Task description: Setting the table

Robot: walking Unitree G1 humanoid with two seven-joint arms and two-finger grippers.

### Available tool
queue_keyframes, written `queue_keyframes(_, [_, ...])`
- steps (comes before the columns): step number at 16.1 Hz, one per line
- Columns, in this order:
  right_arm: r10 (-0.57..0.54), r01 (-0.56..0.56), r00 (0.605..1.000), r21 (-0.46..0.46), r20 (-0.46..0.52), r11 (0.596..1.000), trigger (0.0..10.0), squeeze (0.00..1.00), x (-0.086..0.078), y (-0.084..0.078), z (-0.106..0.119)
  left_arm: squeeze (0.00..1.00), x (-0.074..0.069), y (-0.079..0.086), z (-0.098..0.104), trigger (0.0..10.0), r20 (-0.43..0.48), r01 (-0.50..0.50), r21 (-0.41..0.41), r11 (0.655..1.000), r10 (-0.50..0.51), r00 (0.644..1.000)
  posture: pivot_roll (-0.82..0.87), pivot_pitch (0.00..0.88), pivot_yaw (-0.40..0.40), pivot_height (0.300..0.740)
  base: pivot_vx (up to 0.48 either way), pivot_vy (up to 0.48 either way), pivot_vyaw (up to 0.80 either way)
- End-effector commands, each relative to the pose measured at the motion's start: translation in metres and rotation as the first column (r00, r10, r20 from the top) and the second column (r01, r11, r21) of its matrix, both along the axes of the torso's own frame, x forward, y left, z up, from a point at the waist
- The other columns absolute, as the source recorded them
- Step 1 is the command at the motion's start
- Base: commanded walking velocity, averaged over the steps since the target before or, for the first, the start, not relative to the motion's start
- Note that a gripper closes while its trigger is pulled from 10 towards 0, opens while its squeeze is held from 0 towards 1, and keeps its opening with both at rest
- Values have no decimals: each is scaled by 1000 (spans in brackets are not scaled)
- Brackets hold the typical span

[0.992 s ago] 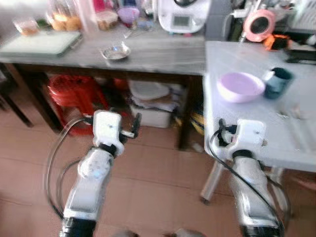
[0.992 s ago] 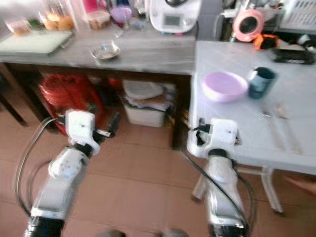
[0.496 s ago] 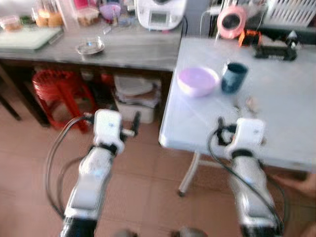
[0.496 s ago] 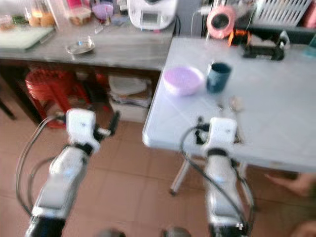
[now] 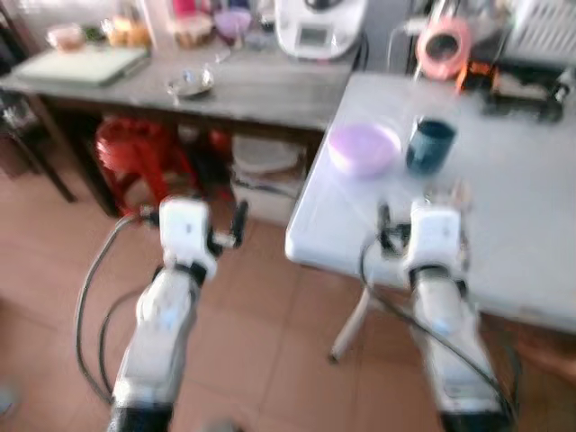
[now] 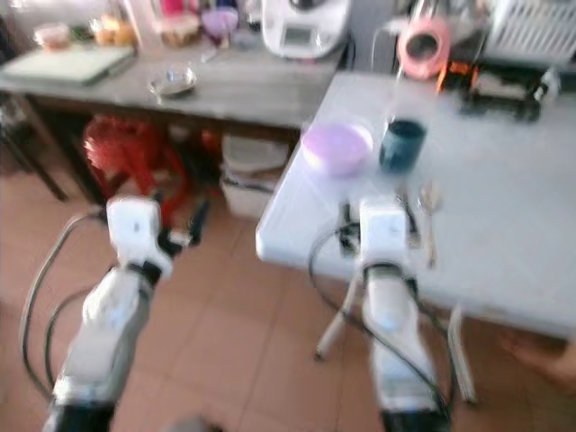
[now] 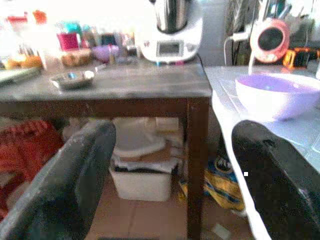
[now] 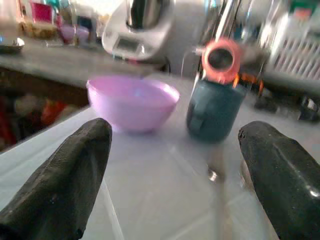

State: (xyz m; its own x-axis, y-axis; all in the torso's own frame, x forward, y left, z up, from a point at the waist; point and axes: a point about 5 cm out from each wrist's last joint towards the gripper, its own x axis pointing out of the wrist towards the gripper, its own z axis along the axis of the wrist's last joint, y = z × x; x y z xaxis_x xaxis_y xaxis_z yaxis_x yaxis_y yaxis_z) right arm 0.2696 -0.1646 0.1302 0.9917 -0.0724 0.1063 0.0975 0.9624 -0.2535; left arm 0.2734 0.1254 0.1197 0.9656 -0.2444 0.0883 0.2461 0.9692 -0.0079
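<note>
Swinging back leftward, the head camera is re-centring the white table (image 5: 540,225). Right gripper (image 8: 175,165) is hovering empty, fingers spread, facing the lilac plastic bowl (image 8: 132,101) and teal mug (image 8: 214,111); left gripper (image 7: 170,175) is idling open. Best to steady before reaching.

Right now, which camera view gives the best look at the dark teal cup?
The right wrist view: the dark teal cup stands large and near, beside the purple bowl, between the open fingers. Both eye views show it small and blurred on the white table. The left wrist view catches the bowl.
</note>
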Motion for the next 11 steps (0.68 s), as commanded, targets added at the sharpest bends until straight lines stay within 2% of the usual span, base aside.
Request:
queue_keyframes(1, [31,-30,998,-23,45,999,10000,0,2,5,10,0,2,3,6,10000,24,6,6,1000,-6,1000,-43,0,44,740,480,0,0])
queue_keyframes(7, [64,-63,997,-23,42,998,10000,0,1,9,9,0,2,2,6,10000,24,8,-3,1000,-8,1000,-44,0,41,740,460,0,0])
queue_keyframes(11, [101,-100,994,-32,42,995,10000,0,0,15,9,0,2,3,8,10000,38,-2,-13,1000,3,999,-43,0,42,740,0,0,0])
